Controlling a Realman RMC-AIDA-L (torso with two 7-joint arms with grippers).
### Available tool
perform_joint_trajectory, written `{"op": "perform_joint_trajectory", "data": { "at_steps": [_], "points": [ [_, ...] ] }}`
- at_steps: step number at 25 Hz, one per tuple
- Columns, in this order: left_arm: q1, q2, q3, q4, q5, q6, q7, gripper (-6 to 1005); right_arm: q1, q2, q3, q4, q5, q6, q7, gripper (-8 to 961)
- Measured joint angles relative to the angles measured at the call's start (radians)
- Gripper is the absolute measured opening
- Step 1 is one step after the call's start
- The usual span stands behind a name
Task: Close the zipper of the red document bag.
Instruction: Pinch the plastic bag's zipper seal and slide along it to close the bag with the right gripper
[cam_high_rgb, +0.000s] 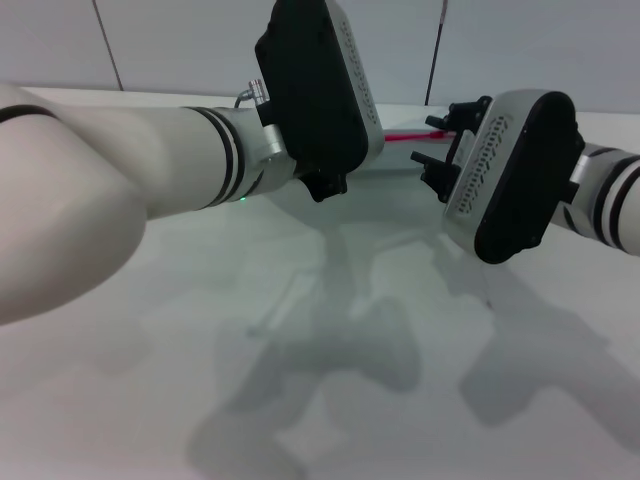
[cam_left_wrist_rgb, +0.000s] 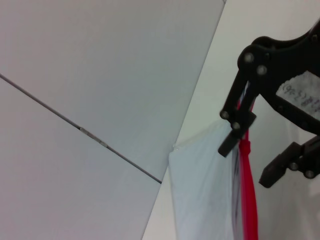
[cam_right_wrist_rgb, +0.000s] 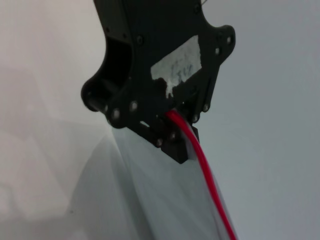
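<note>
The red document bag (cam_left_wrist_rgb: 202, 190) is a pale translucent pouch held up off the white table (cam_high_rgb: 300, 300). Its zipper (cam_high_rgb: 403, 135) shows in the head view as a short red line between my two grippers. My left gripper (cam_right_wrist_rgb: 171, 131) is shut on the bag's zippered edge, and the red zipper (cam_right_wrist_rgb: 207, 185) runs out from between its fingers. My right gripper (cam_high_rgb: 437, 147) is open, with its two black fingers standing on either side of the zipper (cam_left_wrist_rgb: 247, 195). In the left wrist view the right gripper (cam_left_wrist_rgb: 248, 162) straddles the red strip near the bag's corner.
A pale wall with dark panel seams (cam_high_rgb: 433, 50) rises behind the table. Both arms cast broad shadows (cam_high_rgb: 380, 340) on the tabletop in front of the robot.
</note>
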Motion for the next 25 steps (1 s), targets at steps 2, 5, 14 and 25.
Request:
{"op": "perform_joint_trajectory", "data": {
  "at_steps": [2,5,14,25],
  "points": [
    [0.0,0.0,0.0,-0.002,0.0,0.0,0.0,128,0.0,0.0,-0.001,0.0,0.0,0.0,0.0,365],
    [0.0,0.0,0.0,-0.005,0.0,0.001,0.0,130,0.0,0.0,0.0,0.0,0.0,0.0,0.0,361],
    [0.003,0.0,0.003,-0.007,0.0,0.001,0.0,134,0.0,0.0,0.002,-0.004,0.0,-0.001,0.0,193],
    [0.003,0.0,0.004,-0.001,0.0,0.001,0.013,140,0.007,0.0,0.003,-0.009,0.0,-0.01,0.0,124]
  ]
}}
